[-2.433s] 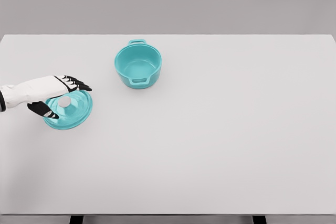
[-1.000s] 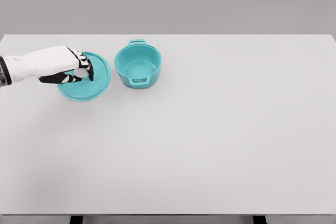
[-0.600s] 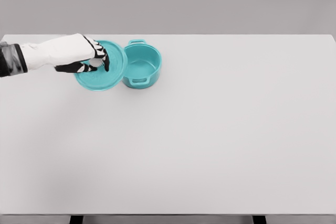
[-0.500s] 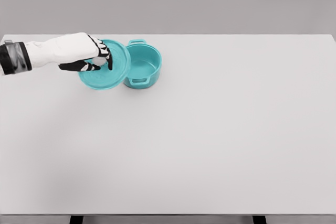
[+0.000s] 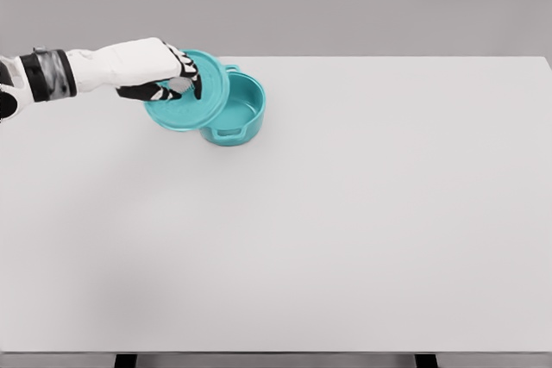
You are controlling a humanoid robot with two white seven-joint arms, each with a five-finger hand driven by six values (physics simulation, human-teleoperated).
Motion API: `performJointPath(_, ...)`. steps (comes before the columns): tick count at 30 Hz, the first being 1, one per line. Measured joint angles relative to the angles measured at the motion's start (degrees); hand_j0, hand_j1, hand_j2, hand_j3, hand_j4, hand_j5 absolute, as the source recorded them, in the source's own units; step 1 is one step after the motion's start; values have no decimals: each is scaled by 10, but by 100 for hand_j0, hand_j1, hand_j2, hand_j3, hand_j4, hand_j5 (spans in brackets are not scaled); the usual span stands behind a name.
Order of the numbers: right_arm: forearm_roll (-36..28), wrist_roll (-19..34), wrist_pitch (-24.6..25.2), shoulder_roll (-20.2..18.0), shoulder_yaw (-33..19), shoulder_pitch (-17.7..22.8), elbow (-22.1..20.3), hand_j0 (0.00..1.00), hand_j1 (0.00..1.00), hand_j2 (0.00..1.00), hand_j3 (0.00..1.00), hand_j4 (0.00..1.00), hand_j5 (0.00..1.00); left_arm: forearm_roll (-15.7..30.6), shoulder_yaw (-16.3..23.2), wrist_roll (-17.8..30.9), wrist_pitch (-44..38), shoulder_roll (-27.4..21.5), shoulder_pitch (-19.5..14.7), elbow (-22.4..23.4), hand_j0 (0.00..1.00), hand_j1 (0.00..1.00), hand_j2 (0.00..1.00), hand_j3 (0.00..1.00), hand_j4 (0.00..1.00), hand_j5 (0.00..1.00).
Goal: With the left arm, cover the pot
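We are carrying the teal lid point(image 5: 191, 96) in our left hand point(image 5: 159, 71), whose arm is reaching in from the counter's left edge toward its far edge. The fingers point(image 5: 185, 77) are curling around the pale knob on top of the lid, so the hand is closed on the lid and nothing else. The lid is hanging above the white counter point(image 5: 345, 230), tilted with its near-left rim lower, and its right rim is overlapping the left part of the teal pot point(image 5: 237, 118). Whether the lid is touching the pot's rim we cannot tell from this single view. The pot is standing upright and open toward the far edge of the counter, left of the middle, with one handle facing the near edge and the other the far edge. Our right arm is not showing.

We are judging the step in hand to be the transport of the lid over the pot, nearly finished; the pot is not yet covered, since most of its mouth is showing. The next move is calling for a short shift to the right until the lid is centred over the mouth, a levelling of the tilt, then a lowering and an opening of the fingers.
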State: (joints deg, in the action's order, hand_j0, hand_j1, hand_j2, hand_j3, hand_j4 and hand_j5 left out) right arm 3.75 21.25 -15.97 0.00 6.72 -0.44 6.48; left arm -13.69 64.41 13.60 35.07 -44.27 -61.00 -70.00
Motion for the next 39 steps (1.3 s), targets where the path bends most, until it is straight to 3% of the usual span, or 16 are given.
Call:
performJointPath(11,0,0,0,0,0,-1,0,100,100,100,100,100,100,0,28,5,0,68,-38,85,50,50,50,50,50,50)
performJointPath(20,0,0,0,0,0,0,0,100,100,100,100,100,100,4,42,7,0,127,-48,151,50,50,50,50,50,50)
performJointPath(39,0,0,0,0,0,-1,0,100,100,100,100,100,100,3,64,7,0,162,-55,199,51,51,51,51,51,51)
